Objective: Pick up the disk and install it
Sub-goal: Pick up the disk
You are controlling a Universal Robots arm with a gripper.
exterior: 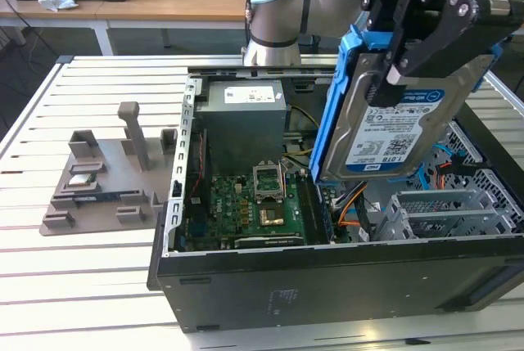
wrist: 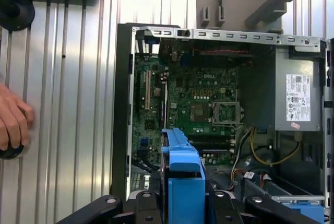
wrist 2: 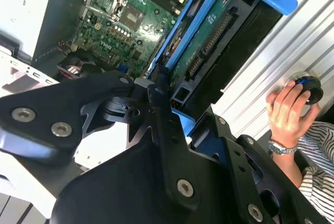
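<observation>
The disk [exterior: 401,134], a silver hard drive with a white-and-blue label in a bright blue carrier [exterior: 332,114], hangs upright above the open computer case [exterior: 327,273]. My gripper [exterior: 386,66] is shut on its upper part, one black finger lying across the labelled face. In the second wrist view the disk [wrist 2: 209,31] shows its green circuit side and connector, with the gripper [wrist 2: 177,106] clamped on the carrier. In the first wrist view the carrier's blue edge [wrist: 182,166] sticks out from the gripper [wrist: 182,204] over the motherboard [wrist: 203,104].
Inside the case are a grey power supply [exterior: 246,114], a motherboard [exterior: 254,204] and a metal drive cage [exterior: 442,212] at the exterior view's right. A grey fixture [exterior: 106,179] lies on the slatted table. A person's hand [wrist 2: 287,112] rests on a knob beside the case.
</observation>
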